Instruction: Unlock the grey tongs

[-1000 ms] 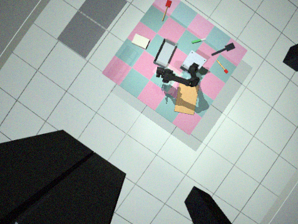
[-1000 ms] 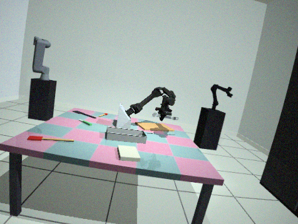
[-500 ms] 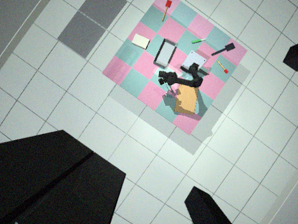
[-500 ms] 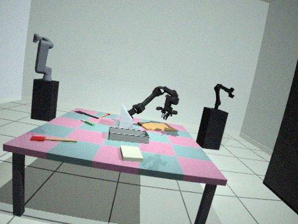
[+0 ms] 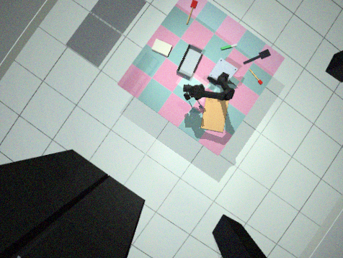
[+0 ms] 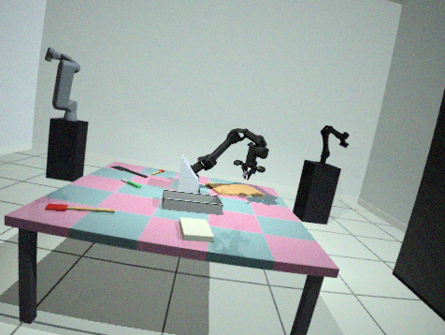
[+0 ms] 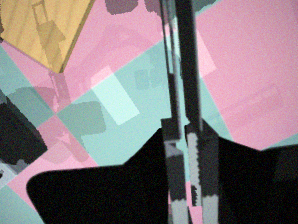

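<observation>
My gripper (image 7: pixel 174 132) (image 6: pixel 248 173) is shut on the grey tongs (image 7: pixel 189 65). In the wrist view the two arms of the tongs run close together from the fingers past the top edge. Whether the lock is on, and how far the tips point down, I cannot tell. The gripper hangs in the air, above the table beside the wooden board (image 5: pixel 215 120) (image 6: pixel 238 189) (image 7: pixel 72 25), on the roasting tin's side of it. The board lies flat, with nothing seen on it. The roasting tin (image 5: pixel 184 75) (image 6: pixel 187 203) stands farther off and has no tongs across it.
A white panel (image 5: pixel 223 68) (image 6: pixel 188 177) stands beside the tin, close to the arm. A cream block (image 5: pixel 162 47) (image 6: pixel 196 228), a red spatula (image 5: pixel 194 4) (image 6: pixel 56 207), a green-handled tool (image 5: pixel 226 47) (image 6: pixel 133 184) and a black spatula (image 5: pixel 264 54) lie on the checkered table.
</observation>
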Tool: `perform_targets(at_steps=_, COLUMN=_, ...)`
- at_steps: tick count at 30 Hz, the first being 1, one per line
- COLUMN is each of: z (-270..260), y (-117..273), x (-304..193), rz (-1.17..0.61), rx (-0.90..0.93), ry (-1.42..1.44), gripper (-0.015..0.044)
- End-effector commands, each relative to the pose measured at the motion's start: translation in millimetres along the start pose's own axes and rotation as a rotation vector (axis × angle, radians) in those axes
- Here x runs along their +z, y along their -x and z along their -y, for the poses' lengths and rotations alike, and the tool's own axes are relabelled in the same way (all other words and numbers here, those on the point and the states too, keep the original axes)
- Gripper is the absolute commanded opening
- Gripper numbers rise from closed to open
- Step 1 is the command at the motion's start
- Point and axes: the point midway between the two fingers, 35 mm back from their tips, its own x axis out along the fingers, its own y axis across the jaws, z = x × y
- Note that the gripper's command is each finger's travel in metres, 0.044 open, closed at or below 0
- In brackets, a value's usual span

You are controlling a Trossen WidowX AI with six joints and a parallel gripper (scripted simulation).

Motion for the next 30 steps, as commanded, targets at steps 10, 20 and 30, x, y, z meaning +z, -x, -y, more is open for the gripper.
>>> perform_targets(at_steps=10, z=-9, y=-22, x=30, rz=0.002, rx=0.135, ry=-0.097, gripper=-0.0150)
perform_targets(at_steps=20, z=-18, y=-36, x=53, rz=-0.019, rx=0.226, ry=-0.165, gripper=-0.0150)
perform_targets(at_steps=30, z=-28, y=-46, x=75, rz=-0.065, rx=0.295, ry=-0.222, gripper=-0.0150)
